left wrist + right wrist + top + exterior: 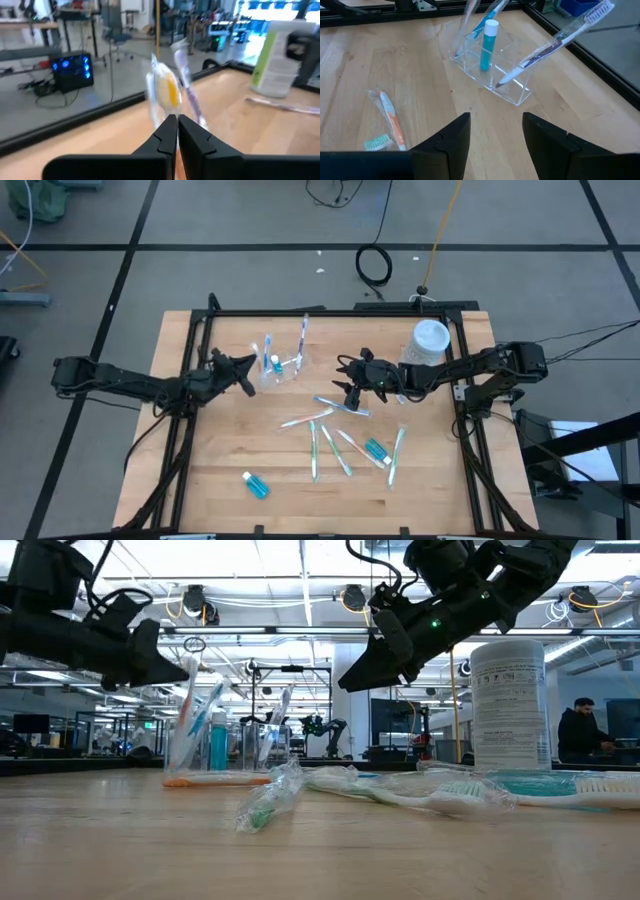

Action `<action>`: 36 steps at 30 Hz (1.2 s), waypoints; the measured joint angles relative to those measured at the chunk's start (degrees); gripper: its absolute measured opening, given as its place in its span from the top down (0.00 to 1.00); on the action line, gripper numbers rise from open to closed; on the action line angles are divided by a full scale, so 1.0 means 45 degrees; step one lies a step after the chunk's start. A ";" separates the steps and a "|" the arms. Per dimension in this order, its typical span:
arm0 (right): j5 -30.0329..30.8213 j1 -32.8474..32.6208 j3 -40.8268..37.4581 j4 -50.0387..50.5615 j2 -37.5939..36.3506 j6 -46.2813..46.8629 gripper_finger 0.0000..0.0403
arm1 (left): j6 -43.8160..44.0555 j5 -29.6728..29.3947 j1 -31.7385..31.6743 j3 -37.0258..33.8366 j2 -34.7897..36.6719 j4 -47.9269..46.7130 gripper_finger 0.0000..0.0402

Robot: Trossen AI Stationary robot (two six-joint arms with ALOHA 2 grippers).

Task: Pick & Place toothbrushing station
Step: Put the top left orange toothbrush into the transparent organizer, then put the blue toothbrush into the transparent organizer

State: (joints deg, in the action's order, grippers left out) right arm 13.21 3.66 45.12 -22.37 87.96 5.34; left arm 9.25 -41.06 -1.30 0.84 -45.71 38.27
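High view: left end effector (247,375) pressed together, just beside clear holder (283,364) w/ teal tube (274,363); right end effector (349,387) spread, empty, above wrapped toothbrushes (330,442) scattered on wooden tabletop (200,470); white container (428,342) at back.
Low view: container label unreadable; person (583,730) in room.
Right wrist view: fingers (451,141) apart, holder ahead.

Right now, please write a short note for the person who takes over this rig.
Left gripper: shut, empty, raised beside the holder.
Right gripper: open, empty, above the table middle.
Done: the holder has one tube and a few toothbrushes, one purple.
Left: loose toothbrushes and two tubes on the table; one orange toothbrush lies by the holder.
White container stands at the back.
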 joint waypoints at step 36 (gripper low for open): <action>-0.3023 -0.0001 0.0000 0.4262 -0.0706 0.1270 0.53 | 0.1946 0.5112 0.2165 0.0097 0.0000 0.3455 0.65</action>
State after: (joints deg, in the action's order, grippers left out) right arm -0.39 3.66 45.12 -3.19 84.79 11.06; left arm 18.01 -18.06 8.44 1.28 -45.71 53.82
